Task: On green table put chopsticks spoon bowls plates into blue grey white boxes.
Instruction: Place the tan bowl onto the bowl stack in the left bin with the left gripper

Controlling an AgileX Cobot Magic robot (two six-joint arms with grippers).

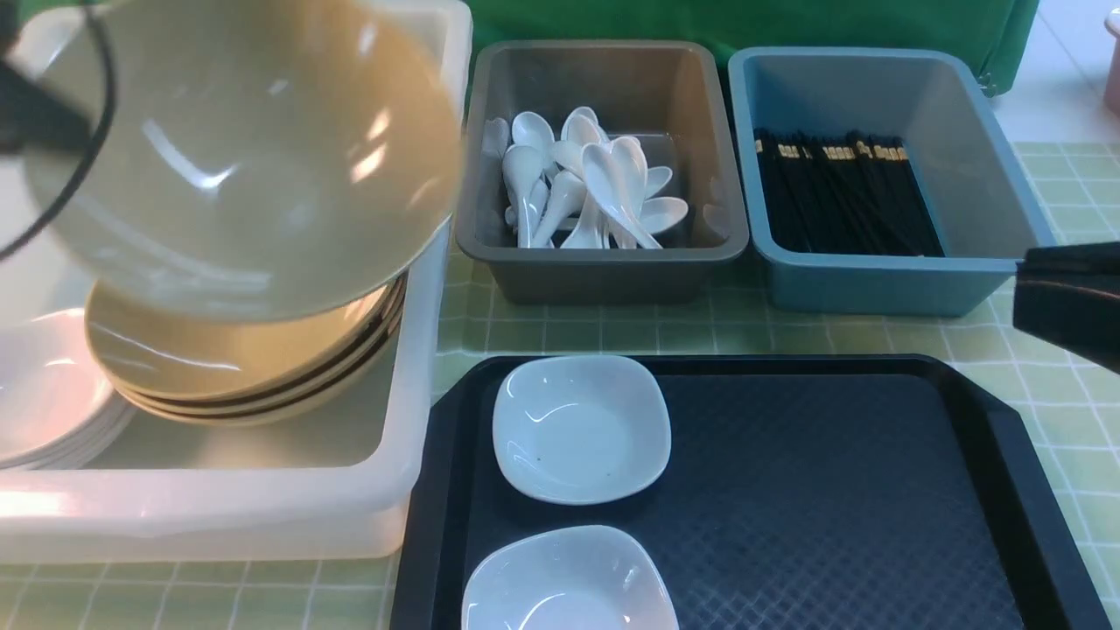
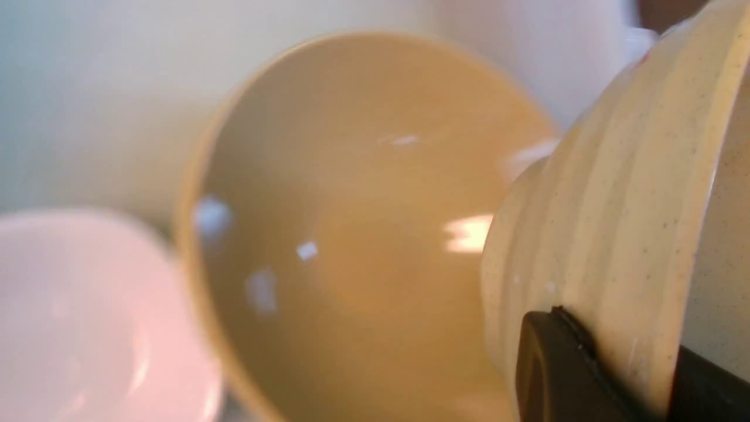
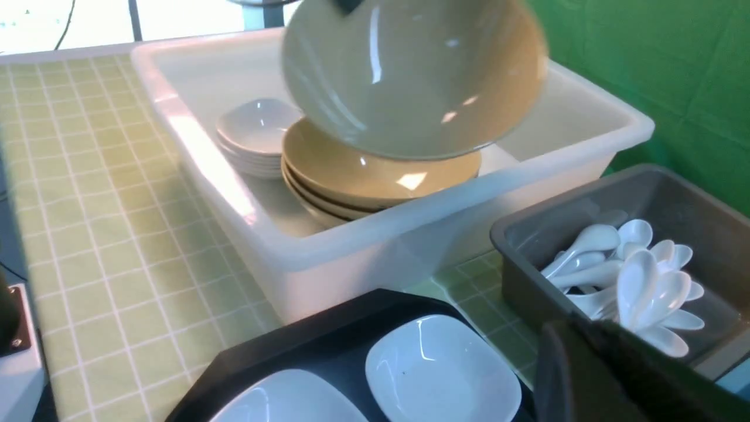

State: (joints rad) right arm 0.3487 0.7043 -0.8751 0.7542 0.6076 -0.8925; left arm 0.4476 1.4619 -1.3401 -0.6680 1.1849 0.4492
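Tan bowl point(image 1: 254, 166), pinched by left pincer point(image 2: 630, 369), tilts above white box point(image 1: 420, 420); right pincer point(image 1: 1037, 293) closed.

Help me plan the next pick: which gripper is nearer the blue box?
Right. The right gripper hangs by the blue box's near-right corner; the left gripper holds a bowl over the white box.

A black textured tray point(image 1: 831, 490) lies in the foreground; a green backdrop point(image 1: 744, 22) hangs behind.

Table point(image 1: 1067, 411): pale green, white grid. Tray point(image 1: 831, 490): black, diamond-textured. Bowls point(image 1: 245, 175): tan. Plates point(image 1: 582, 429): white. Chopsticks point(image 1: 844, 206): black, gold bands.
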